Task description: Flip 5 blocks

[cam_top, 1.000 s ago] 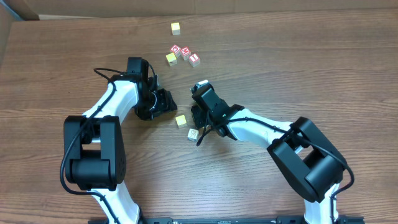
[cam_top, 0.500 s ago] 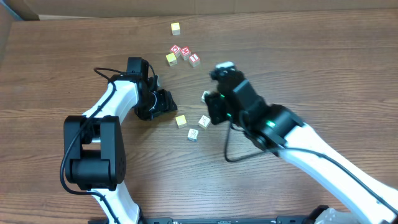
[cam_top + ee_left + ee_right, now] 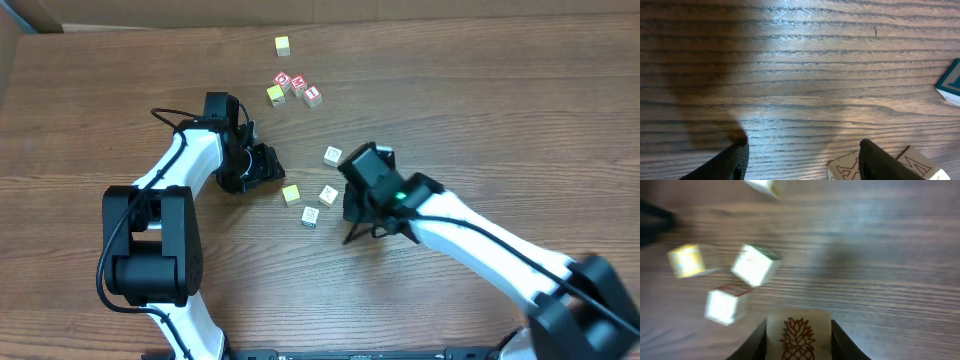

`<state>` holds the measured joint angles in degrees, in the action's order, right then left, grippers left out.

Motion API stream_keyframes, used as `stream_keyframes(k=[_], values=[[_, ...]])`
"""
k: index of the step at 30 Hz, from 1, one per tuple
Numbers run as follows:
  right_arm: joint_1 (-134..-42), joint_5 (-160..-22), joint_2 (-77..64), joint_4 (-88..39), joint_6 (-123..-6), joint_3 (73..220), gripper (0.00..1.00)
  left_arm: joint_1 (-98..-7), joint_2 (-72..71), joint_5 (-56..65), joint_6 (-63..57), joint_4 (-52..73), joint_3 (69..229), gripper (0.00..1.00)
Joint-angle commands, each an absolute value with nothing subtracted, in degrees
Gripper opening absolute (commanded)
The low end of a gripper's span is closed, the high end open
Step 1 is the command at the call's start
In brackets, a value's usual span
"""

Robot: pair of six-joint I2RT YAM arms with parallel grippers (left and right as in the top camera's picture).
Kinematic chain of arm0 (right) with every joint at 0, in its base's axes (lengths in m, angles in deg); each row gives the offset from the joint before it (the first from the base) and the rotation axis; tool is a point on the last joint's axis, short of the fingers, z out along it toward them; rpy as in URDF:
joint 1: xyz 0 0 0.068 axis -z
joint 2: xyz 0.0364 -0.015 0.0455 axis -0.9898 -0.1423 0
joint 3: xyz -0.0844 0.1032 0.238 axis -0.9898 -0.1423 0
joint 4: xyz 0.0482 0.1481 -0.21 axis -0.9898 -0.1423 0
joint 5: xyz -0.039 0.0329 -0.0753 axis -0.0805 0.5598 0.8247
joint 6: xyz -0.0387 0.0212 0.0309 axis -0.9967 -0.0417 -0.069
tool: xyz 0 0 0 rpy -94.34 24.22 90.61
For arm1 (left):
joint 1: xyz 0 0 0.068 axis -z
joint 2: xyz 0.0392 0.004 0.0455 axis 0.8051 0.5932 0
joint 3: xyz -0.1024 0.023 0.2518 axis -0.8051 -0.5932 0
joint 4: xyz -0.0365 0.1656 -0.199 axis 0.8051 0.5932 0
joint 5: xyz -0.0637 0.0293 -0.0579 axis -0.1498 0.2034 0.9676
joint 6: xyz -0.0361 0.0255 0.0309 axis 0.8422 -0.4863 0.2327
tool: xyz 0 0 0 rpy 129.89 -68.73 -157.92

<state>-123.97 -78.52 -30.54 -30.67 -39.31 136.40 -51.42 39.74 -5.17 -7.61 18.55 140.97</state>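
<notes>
My right gripper is shut on a cream block with a pineapple print. It hangs over the wood just right of the loose blocks, and in the overhead view the right gripper hides this block. Three more blocks lie ahead of it: a cream one, another cream one and a yellow one. From above, these are the cream block, the blue-sided block and the yellow block. A further cream block lies apart. My left gripper is open over bare wood, left of them.
Three red-and-white letter cubes and a yellow cube cluster at the back. A lone yellow-topped cube lies beyond them. In the left wrist view, a cream letter cube lies beyond the right finger, with a teal-faced cube further right.
My right arm lifted off the cluster, swung right and is coming back down beside it. Two cream blocks that it covered now show. The left arm has not moved.
</notes>
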Motion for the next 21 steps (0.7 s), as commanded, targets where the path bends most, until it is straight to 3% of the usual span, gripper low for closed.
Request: stream_keyframes(k=[1,6,10,11,21], values=[[-124.25,-79.14,-36.71,-28.68,-36.51,135.87,0.27,-51.71,40.61,-7.05,-8.31,19.17,140.53,0.65],[-124.27,-80.71,-42.61,-27.45,-36.53,135.87,0.34,-51.71,40.61,-7.05,-8.31,19.14,140.53,0.65],[-124.19,-80.97,-42.63,-27.48,-36.55,136.22,0.6,-51.71,40.61,-7.07,-8.31,19.12,140.53,0.67],[-124.19,-80.97,-42.63,-27.48,-36.55,136.22,0.62,-51.71,40.61,-7.07,-8.31,19.14,140.53,0.67],[-123.01,-80.05,-42.58,-32.18,-42.96,144.53,0.69,-51.71,40.61,-9.52,-8.33,19.19,140.53,0.68]])
